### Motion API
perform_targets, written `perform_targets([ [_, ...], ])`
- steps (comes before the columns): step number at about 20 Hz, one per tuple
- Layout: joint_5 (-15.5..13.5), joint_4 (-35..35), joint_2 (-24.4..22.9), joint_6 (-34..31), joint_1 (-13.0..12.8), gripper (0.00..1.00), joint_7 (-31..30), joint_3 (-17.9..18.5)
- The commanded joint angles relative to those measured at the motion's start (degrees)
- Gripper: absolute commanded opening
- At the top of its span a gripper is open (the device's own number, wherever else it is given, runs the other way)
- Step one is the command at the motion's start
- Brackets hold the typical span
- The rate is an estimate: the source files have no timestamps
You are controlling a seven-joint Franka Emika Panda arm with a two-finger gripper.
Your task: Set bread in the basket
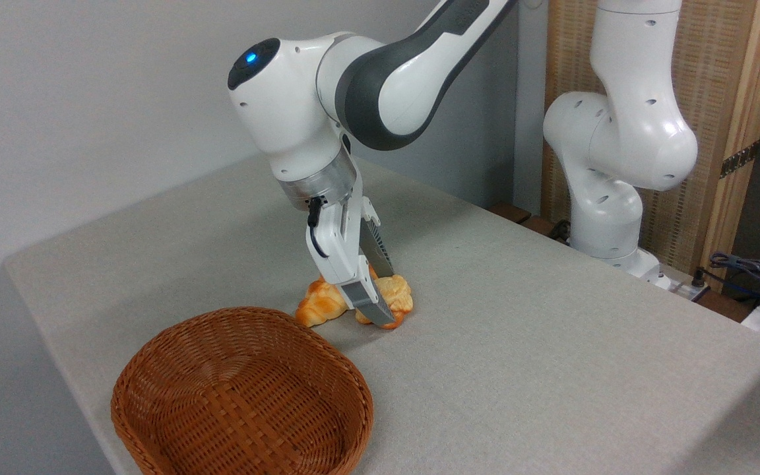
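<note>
I see my gripper (380,300) open over the small cream-yellow round bun (394,295) mid-worktop (551,343), behind the empty reddish-brown wicker basket (241,396).

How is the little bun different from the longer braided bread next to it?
The bun is rounder and paler, cream-yellow on top; the braided loaf is longer and more orange-brown. The gripper is down over the bun, while the loaf lies uncovered, nearer the basket. Both sit on the table.

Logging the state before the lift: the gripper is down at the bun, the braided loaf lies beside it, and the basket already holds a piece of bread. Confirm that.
Wrong on one count: the basket holds nothing, as the camera view shows. The gripper is down at the bun, and the braided loaf lies beside it on the table.
</note>
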Motion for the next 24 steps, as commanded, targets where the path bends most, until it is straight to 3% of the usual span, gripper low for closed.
perform_targets([
  [1, 0.9, -0.2, -0.3, -0.7, -0.4, 0.46, 1.2, 0.3],
  [17, 0.8, 0.5, -0.9, -0.8, -0.4, 0.49, 0.6, 0.4],
  [21, -0.4, 3.3, -1.9, -1.1, -0.4, 0.51, -0.9, 0.8],
  [24, -2.6, 5.8, -2.0, -0.9, -0.4, 0.54, -5.4, 0.5],
])
